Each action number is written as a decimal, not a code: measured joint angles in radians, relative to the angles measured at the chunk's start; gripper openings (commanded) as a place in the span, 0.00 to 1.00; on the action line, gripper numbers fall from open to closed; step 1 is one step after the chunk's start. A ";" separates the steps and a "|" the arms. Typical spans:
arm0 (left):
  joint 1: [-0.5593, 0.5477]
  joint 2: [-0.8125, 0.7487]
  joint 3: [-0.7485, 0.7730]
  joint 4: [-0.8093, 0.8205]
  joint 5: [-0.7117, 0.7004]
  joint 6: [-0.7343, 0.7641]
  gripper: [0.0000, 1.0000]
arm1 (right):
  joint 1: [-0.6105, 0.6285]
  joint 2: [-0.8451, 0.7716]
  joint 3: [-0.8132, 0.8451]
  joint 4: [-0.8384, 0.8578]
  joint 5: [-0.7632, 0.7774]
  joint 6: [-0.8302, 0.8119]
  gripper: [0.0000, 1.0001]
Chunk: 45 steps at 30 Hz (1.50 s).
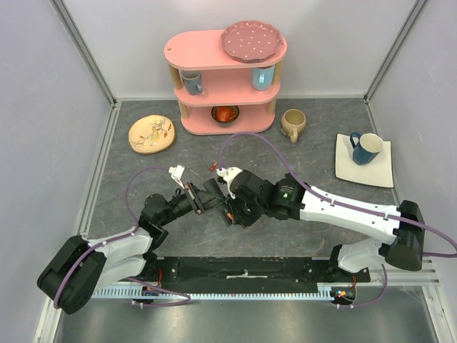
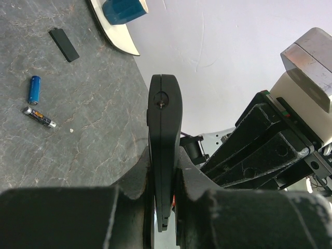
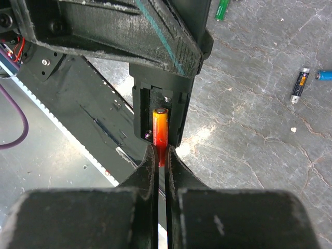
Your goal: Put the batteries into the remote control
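The right gripper (image 3: 162,153) has its jaws clamped together on the near end of a small orange-red cylindrical battery (image 3: 161,127). The battery's long axis runs straight ahead, in line with the fingers. Directly beyond the fingertips, its free end sits inside the open recess of the slim black plastic remote control (image 3: 179,111), though I cannot tell whether it is seated. The left gripper (image 2: 165,181) holds the remote pinched edge-on and raised off the table, so the coming push looks to be the right arm's. Overhead, both forearms angle inward and the wrists meet mid-table. Farther out, right of the jaws, lie a black-and-orange battery (image 3: 299,84) and a blue battery (image 3: 324,74), with a green battery (image 3: 222,9) beyond.
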<state>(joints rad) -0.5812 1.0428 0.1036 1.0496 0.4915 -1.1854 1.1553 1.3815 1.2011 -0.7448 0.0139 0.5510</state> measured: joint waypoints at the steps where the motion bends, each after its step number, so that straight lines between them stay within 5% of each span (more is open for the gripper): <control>1: 0.000 0.000 0.000 0.000 -0.001 0.000 0.02 | 0.001 0.004 0.000 0.005 0.004 0.004 0.00; 45: -0.017 -0.103 0.000 -0.316 -0.156 0.001 0.02 | 0.007 0.137 0.010 0.048 0.107 0.062 0.00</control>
<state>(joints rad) -0.5980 0.9394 0.1032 0.7338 0.3359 -1.1843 1.1622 1.5181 1.2106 -0.6964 0.1207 0.6132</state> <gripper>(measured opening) 0.177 0.022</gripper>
